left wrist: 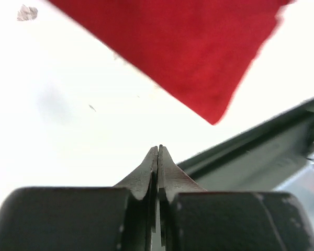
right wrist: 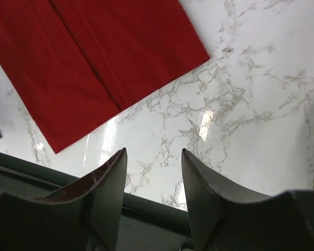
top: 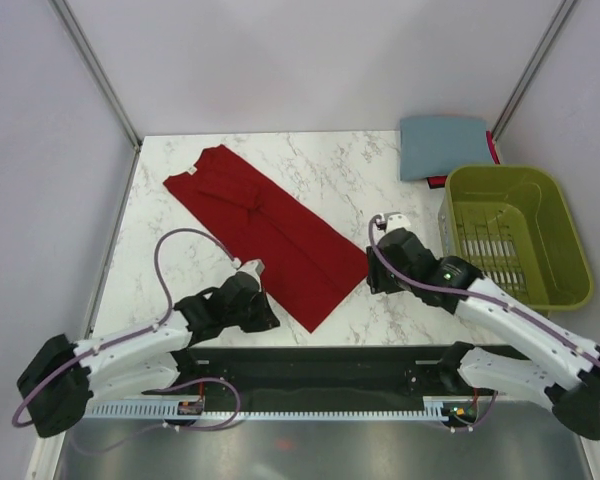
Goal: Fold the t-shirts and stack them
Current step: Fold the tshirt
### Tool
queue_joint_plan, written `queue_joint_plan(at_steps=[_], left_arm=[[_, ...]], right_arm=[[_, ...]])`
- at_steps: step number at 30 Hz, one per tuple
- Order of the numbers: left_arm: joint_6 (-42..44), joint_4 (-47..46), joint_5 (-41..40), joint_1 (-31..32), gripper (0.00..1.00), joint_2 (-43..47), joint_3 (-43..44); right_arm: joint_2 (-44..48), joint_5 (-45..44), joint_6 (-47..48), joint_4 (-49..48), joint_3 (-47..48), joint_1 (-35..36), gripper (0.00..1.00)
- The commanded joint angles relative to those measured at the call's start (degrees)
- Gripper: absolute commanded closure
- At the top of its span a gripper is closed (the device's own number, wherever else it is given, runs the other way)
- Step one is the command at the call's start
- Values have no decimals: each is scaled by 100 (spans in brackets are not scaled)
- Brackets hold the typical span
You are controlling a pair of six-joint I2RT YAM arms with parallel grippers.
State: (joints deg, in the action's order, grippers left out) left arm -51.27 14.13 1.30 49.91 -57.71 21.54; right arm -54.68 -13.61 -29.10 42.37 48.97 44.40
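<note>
Count two t-shirts. First, a dark red t-shirt (top: 265, 235), already folded lengthwise into a long narrow strip, lying slantwise on the marble table (top: 380, 180) from the far left toward the near middle. Second, a blue-grey t-shirt (top: 442, 147), folded to a small square at the far right corner, just behind the one olive basket (top: 495, 170); cannot tell what the thin red sliver at its right edge is. Judge both as light, limp and soft: no stiffness to push against, likely to sag and drag on the smooth marble, layers apt to slide apart unless pinched together. For the strip, probably best to take hold at the two near corners, through every layer, low against the tabletop, then carry them toward the far end. Note the seam of the overlapping flaps in the right wrist view, running along the strip (right wrist: 94, 57); avoid catching only the top flap there. Left gripper (top: 260, 305) (left wrist: 158, 151): fingers pressed together, holding nothing, just beside the strip's near left edge, with the near corner (left wrist: 188, 52) ahead of it. Right gripper (top: 378, 275) (right wrist: 154, 157): fingers spread with a clear gap, nothing between them, near the strip's near right corner but apart from it.
</note>
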Motion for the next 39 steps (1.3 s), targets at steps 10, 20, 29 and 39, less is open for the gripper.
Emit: queue_joint_plan(at_steps=[10, 20, 29, 39], left_arm=[[1276, 1338, -159, -1832, 91, -386, 2380], [1339, 477, -219, -4970, 98, -2829, 3750], [1207, 257, 36, -5606, 98, -5036, 5175], [1575, 371, -157, -5668, 98, -6128, 6045]], right_arm=[[-3135, 1851, 1810, -756, 1333, -1406, 44], [-4973, 2556, 2321, -493, 2475, -2225, 44], [-5387, 2662, 2576, -493, 2495, -2348, 45], [-5001, 2793, 2243, -976, 1739, -2384, 61]])
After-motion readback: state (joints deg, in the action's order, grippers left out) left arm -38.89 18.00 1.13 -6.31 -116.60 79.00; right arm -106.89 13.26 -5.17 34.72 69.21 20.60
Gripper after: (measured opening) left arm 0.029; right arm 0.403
